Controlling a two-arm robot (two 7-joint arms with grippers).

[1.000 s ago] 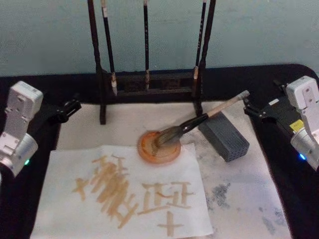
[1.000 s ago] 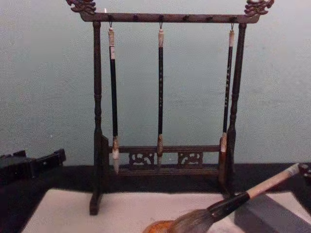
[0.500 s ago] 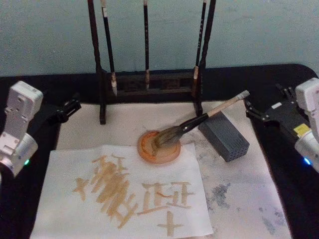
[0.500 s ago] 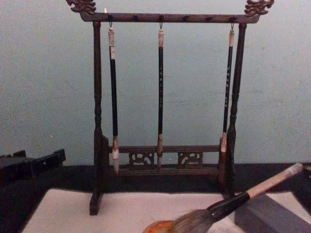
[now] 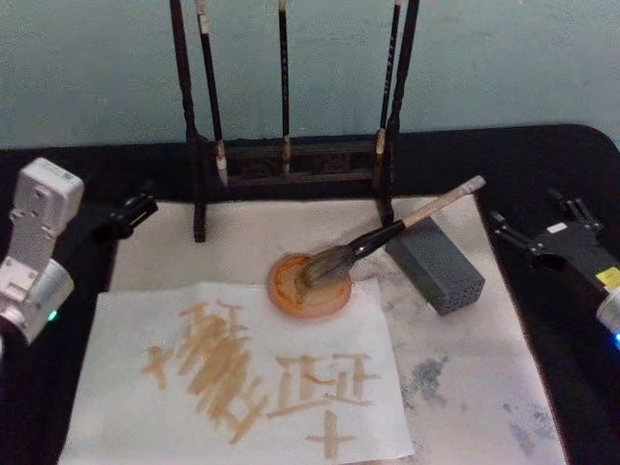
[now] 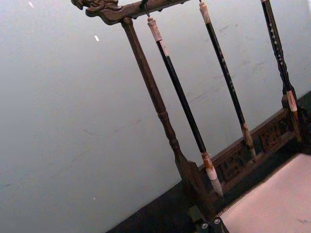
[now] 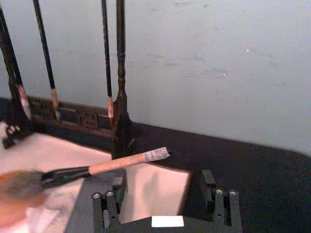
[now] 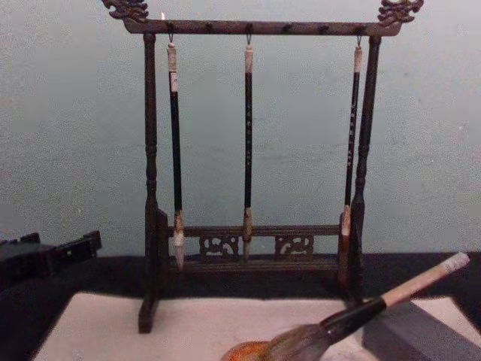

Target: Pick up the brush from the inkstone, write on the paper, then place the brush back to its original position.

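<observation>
Brush (image 5: 392, 229) bristles in inkstone (image 5: 289, 298), handle on grey block (image 5: 441, 267); right gripper (image 5: 531, 225) wide, empty, apart to its right; left gripper (image 5: 141, 206) idle, table's left.

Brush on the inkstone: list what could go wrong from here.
1. The brush only leans: bristles in the inkstone, handle across the grey block's corner. A bump could roll it off.
2. The open right claw hangs near the handle's end; a careless swing might knock it.
3. The paper reaches the inkstone, so drips from the bristles might blot the writing.
The left claw sits idle at the far left.
</observation>
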